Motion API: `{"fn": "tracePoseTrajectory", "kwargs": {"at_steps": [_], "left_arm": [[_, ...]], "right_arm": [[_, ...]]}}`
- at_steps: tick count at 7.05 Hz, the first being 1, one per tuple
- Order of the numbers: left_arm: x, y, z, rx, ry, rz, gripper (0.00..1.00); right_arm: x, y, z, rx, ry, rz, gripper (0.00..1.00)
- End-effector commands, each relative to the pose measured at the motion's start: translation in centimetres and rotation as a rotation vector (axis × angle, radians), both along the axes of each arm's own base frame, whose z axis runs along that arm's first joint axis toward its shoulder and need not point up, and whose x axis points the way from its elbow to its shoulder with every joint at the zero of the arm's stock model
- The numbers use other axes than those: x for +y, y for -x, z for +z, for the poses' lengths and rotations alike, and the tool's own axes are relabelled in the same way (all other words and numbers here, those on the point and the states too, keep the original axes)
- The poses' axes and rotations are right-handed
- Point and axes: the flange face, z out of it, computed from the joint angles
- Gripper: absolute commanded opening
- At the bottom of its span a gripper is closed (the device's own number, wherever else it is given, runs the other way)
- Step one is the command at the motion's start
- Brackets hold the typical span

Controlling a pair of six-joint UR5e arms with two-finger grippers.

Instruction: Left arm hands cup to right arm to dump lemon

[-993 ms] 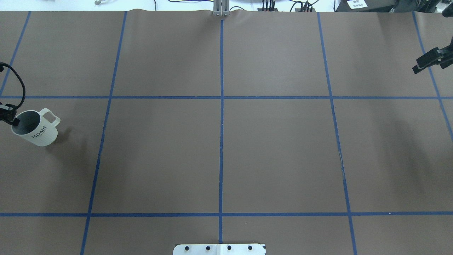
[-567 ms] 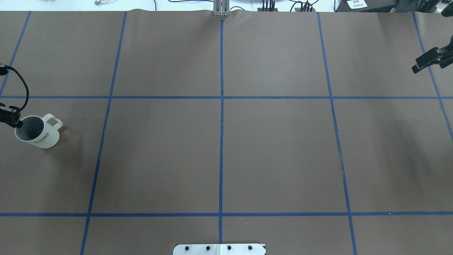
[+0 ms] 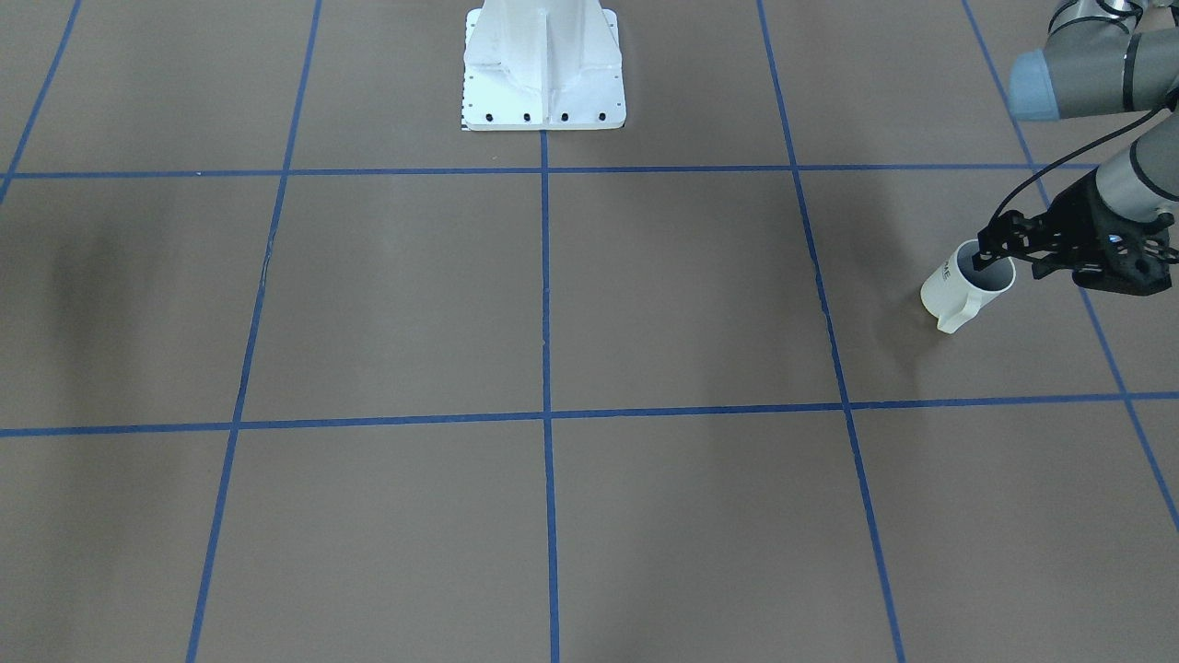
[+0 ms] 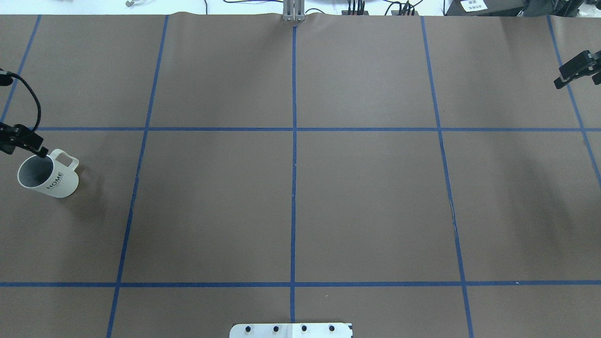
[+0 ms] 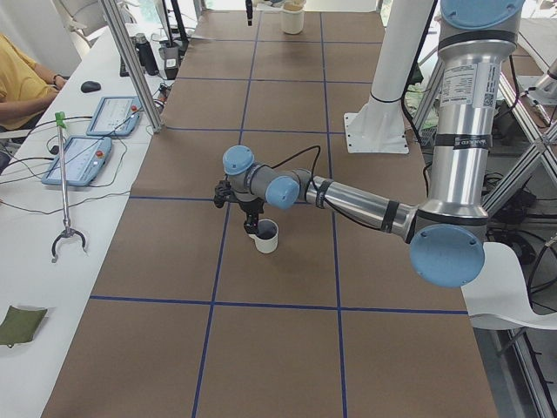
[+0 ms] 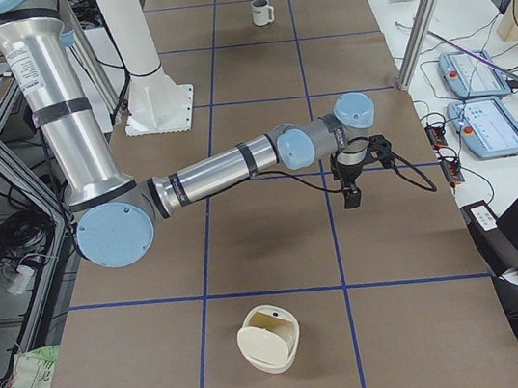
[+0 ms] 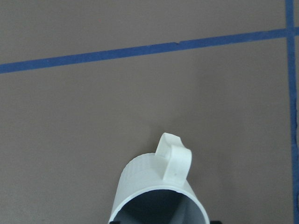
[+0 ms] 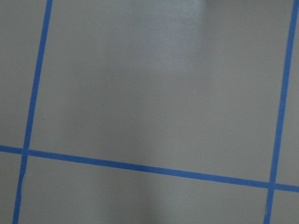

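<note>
The off-white cup (image 4: 49, 178) with "HOME" lettering stands upright at the table's far left, its handle pointing right. It also shows in the front-facing view (image 3: 963, 290), the left view (image 5: 266, 237) and the left wrist view (image 7: 159, 186). Its grey inside shows no lemon; the lemon is out of view. My left gripper (image 4: 42, 152) hangs at the cup's far rim, tips at the mouth (image 3: 984, 258), and seems open, no longer clamped on the rim. My right gripper (image 4: 558, 83) hovers at the far right edge, empty, its fingers open.
The robot's white base plate (image 4: 291, 330) sits at the near middle edge. A cream lidded container (image 6: 269, 339) stands on the mat near the right end. A side bench with tablets (image 5: 78, 161) and a seated person (image 5: 22, 83) lies beyond the far edge.
The cup came down from a tilted, raised pose to stand on the mat. My left gripper shifted from the cup's left rim to its far rim. My right gripper rose slightly.
</note>
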Motion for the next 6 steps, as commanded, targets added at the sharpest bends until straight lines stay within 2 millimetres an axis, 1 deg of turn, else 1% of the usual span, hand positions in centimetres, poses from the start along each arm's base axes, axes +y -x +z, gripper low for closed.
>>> {"fn": "tracePoseTrajectory", "kwargs": {"at_steps": [1,2,3,4,5,6], "left_arm": [[-1.8,7.7,1.0,-0.009,-0.097,-0.042,1.0],[-1.9,9.8,3.0,-0.023,-0.06,-0.058,1.0],[-2.2,13.1,6.2,-0.034,0.015,-0.116,1.0],[-2.4,14.3,7.3,-0.042,0.023,-0.123,1.0],[-2.6,14.4,7.3,-0.047,0.037,-0.131,1.0],[-2.9,15.2,7.0,-0.052,0.063,-0.142,1.0]], "right_arm": [[0.2,-3.5,0.5,0.015,0.021,-0.008,1.0],[1.3,-5.6,2.2,-0.007,0.026,-0.036,1.0],[3.1,-7.9,4.3,-0.011,0.031,-0.027,1.0],[4.3,-8.4,4.8,-0.005,0.039,-0.012,1.0],[4.6,-8.5,5.1,-0.006,0.046,-0.009,1.0],[4.6,-8.5,5.0,-0.01,0.045,-0.006,1.0]]}}
